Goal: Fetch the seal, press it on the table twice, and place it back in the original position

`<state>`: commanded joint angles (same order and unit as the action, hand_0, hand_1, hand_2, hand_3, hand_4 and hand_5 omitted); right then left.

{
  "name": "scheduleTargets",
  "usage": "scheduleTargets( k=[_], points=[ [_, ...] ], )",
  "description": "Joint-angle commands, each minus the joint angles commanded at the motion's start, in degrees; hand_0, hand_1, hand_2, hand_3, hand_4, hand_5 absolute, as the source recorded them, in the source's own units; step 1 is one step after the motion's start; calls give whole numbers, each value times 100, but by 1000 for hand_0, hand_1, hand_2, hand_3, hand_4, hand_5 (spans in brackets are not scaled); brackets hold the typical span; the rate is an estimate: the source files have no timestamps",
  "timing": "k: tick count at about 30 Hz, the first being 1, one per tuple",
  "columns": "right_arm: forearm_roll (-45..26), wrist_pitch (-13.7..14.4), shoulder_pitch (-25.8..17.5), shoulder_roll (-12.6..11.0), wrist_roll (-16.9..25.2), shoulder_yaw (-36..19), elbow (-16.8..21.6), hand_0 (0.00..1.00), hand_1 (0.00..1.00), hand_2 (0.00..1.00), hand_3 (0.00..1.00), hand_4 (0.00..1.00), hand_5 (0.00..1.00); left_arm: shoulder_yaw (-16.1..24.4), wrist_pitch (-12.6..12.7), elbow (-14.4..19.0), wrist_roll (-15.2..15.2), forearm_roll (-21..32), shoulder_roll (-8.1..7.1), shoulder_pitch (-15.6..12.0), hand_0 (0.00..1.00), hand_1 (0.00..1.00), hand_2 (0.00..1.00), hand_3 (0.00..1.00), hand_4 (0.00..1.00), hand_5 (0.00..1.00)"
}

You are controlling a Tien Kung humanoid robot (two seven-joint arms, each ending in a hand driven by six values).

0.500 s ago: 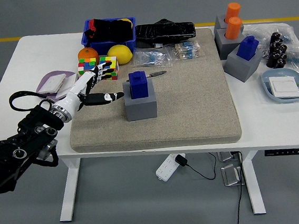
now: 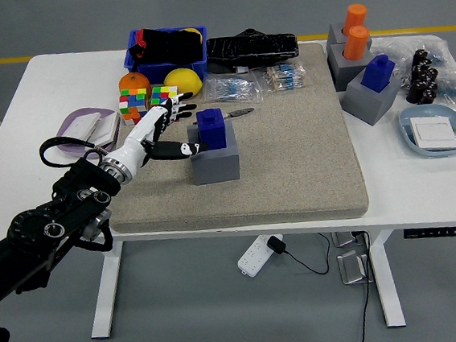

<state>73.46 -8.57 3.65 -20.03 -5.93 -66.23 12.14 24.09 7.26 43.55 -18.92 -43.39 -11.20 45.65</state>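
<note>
Seated upright in a grey block-shaped holder (image 2: 214,165) on the tan felt mat (image 2: 291,157): the blue, blocky plastic seal (image 2: 212,127), still to be fetched. Reaching in just left of that seal, the robot's left hand (image 2: 157,129), white fingers (image 2: 170,109) spread and clamped on nothing, thumb tip close against the seal's lower left, possibly touching. No right hand in view. Behind the seal, toward the table's far edge, a yellow lemon (image 2: 184,81) and a blue plastic bin (image 2: 168,51); well off to the seal's right, a second blue stamp on its own grey stand (image 2: 379,73).

Likely rigid, light and smooth-sided, so prone to slip under a loose pinch. Best taken across the upper block's two opposite flat faces, above the holder's rim, then lifted straight up to clear the socket.
</note>
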Motion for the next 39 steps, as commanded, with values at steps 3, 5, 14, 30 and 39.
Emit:
scheduleTargets(
  k=[3, 5, 14, 30, 39],
  points=[
    [-5, 3, 0, 2, 0, -3, -6, 781, 678, 675, 669, 806, 578, 17, 7, -21, 0, 10, 60, 8, 946, 859, 824, 947, 889, 2],
    [-10, 3, 1, 1, 1, 5, -3, 781, 678, 675, 669, 806, 578, 40, 24, -31, -6, 17, 99, 8, 946, 859, 824, 947, 889, 2],
    [-22, -2, 13, 2, -2, 43, 3, 781, 678, 675, 669, 806, 578, 68, 105, -97, -37, -19, 249, 27, 922, 794, 725, 936, 833, 2],
    [-21, 6, 16, -5, 3, 48, 3, 781, 678, 675, 670, 806, 578, 31, 254, -217, -85, -19, 318, 0, 882, 714, 668, 918, 706, 2],
    [-21, 10, 22, -7, 2, 55, 2, 781, 678, 675, 670, 806, 578, 21, 418, -243, -118, -81, 351, -24, 839, 510, 508, 881, 588, 2]
  ],
)
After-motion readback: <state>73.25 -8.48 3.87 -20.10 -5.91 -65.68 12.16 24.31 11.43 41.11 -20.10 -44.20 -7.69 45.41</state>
